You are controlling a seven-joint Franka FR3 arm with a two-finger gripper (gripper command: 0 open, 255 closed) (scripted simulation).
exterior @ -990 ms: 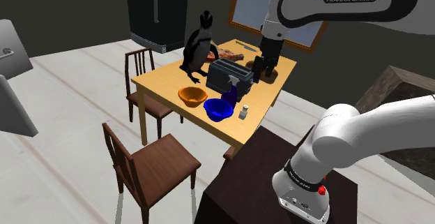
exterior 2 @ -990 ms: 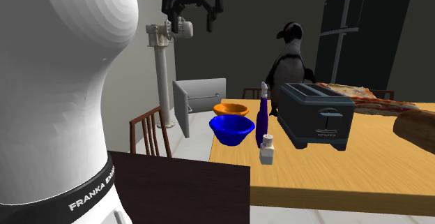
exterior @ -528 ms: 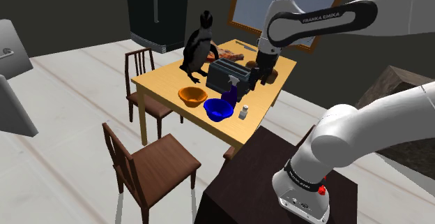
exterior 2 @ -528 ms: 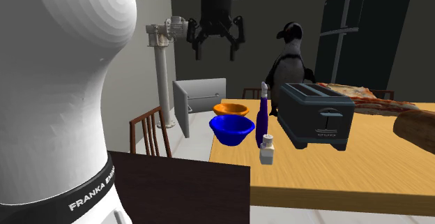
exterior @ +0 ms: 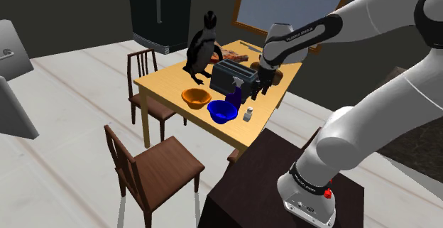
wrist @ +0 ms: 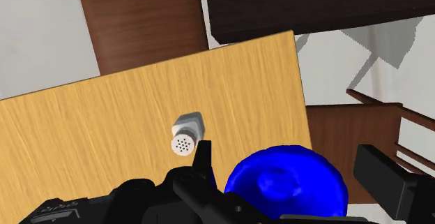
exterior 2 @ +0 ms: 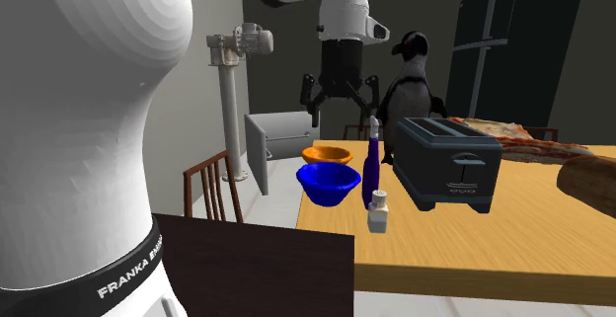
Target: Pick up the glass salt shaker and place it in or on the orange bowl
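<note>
The small clear salt shaker (exterior: 248, 114) with a pale perforated cap stands near the table's front edge, next to the blue bowl (exterior: 222, 111). Beyond the blue bowl, toward the shoulder view's left, sits the orange bowl (exterior: 195, 97). My gripper (exterior: 260, 86) hangs open and empty well above the table, over the shaker and the purple spray bottle (exterior: 235, 91). In the second exterior view the gripper (exterior 2: 339, 104) spreads its fingers above the orange bowl (exterior 2: 327, 154) and the shaker (exterior 2: 378, 212). Seen from the wrist, the shaker (wrist: 187, 133) lies far below, beside the blue bowl (wrist: 286, 184).
A grey toaster (exterior: 233, 75) and a penguin figure (exterior: 202, 47) stand behind the bowls on the wooden table (exterior: 165, 79). A loaf lies at the far end. Two wooden chairs (exterior: 149, 166) stand at the table's left side, and the dark stand (exterior: 273, 184) is near its front edge.
The arm has swung down and toward the table's front. The gripper dropped from high up to just above the spray bottle and shaker, staying open.
</note>
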